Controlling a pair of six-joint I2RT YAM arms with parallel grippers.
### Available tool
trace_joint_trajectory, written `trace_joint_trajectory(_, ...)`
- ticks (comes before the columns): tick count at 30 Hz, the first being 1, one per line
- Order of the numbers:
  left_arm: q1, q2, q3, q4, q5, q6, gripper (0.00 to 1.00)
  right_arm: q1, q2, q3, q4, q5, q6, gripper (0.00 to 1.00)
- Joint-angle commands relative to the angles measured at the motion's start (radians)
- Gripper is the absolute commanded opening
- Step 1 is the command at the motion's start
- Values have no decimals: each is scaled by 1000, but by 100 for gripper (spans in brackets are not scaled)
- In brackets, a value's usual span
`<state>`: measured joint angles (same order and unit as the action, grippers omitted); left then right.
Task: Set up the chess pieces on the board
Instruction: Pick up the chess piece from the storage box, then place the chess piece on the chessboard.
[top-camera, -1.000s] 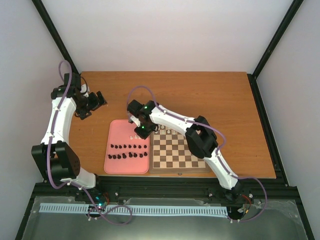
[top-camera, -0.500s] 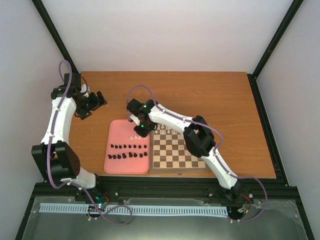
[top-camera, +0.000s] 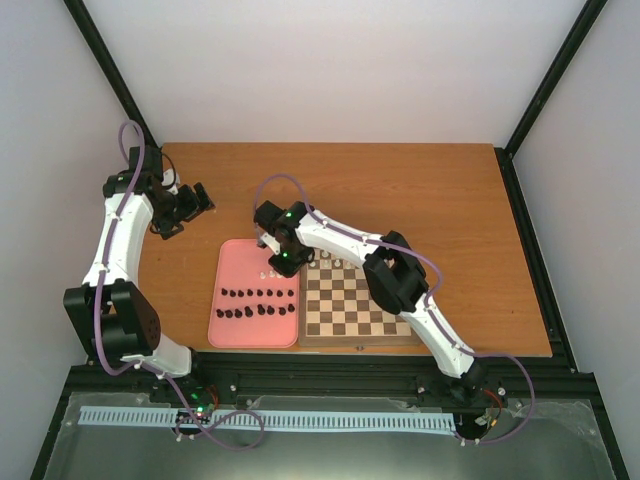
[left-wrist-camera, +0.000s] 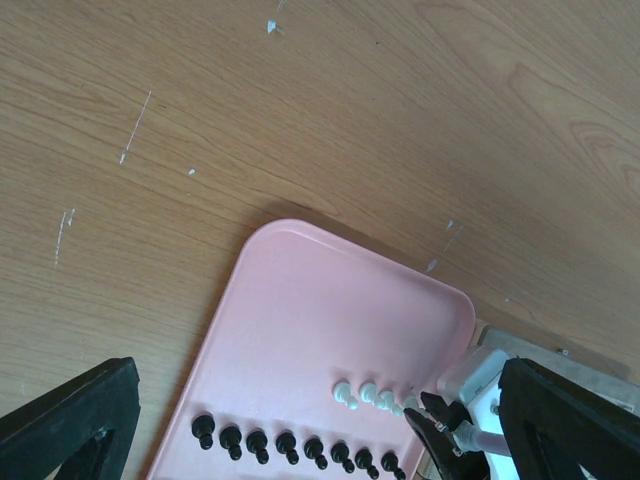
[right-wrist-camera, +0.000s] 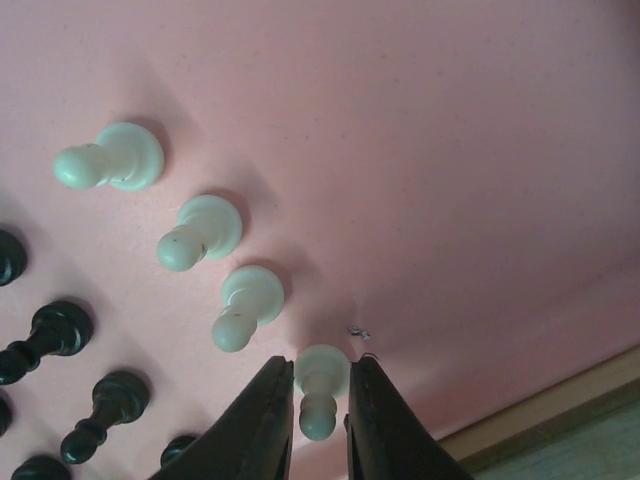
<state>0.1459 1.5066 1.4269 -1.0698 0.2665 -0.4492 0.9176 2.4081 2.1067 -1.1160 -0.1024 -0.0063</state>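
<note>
Beneath both arms lies your orange wooden desk (top-camera: 400, 190). On its near side, just right of your right fingers (top-camera: 271, 255), sits the board (top-camera: 345, 305), with a few white chess pieces (top-camera: 335, 263) along its far row. Under those fingers is the pink tray (top-camera: 232, 262), touching the board's left edge, with two rows of black pieces (top-camera: 258, 303) on its near half. Your left fingers (top-camera: 190, 205) hang over bare desk beyond the tray's far-left corner, well apart from everything.

Only the overhead view shows you the board and both arms. The left wrist view adds that the left fingers (left-wrist-camera: 75, 420) are spread fully wide. They frame the tray (left-wrist-camera: 320, 320), a short row of white pawns (left-wrist-camera: 368, 393) and a black row (left-wrist-camera: 290, 445) below it.

The right wrist view alone shows the grasp. Your right fingers (right-wrist-camera: 255, 425) are closing around the white pawn (right-wrist-camera: 322, 380) at the end of a line of four, one finger on each side, and the pawn stands on the tray (right-wrist-camera: 420, 120). The other three pawns (right-wrist-camera: 198, 230) trail off ahead and to the left of the fingers, with black pieces (right-wrist-camera: 55, 335) further left.

Against a second ago, your right arm's elbow has slid slightly left and its wrist has edged lower over the tray. The left arm has not moved.
</note>
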Motion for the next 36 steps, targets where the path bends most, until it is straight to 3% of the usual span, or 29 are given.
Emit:
trace_joint_trajectory(1,4,10,19,13,7,-7,100,-3,18,32,-21,-8,-6,17)
trace_joint_trajectory(8,4,16,21,14,10,-6,100,-4,9,39,-24,4,-4,7)
trace_joint_trajectory(24,4,16,23,14,9,-8,100,-74,-220,110,-47,92,38,5)
trace_joint_trajectory(28,4,20,26,17,20,-8,100,-134,-320,-7,-62,146,61,5)
trace_joint_trajectory(36,4,26,22,18,32,-5,100,-276,-586,-423,9,127,112,4)
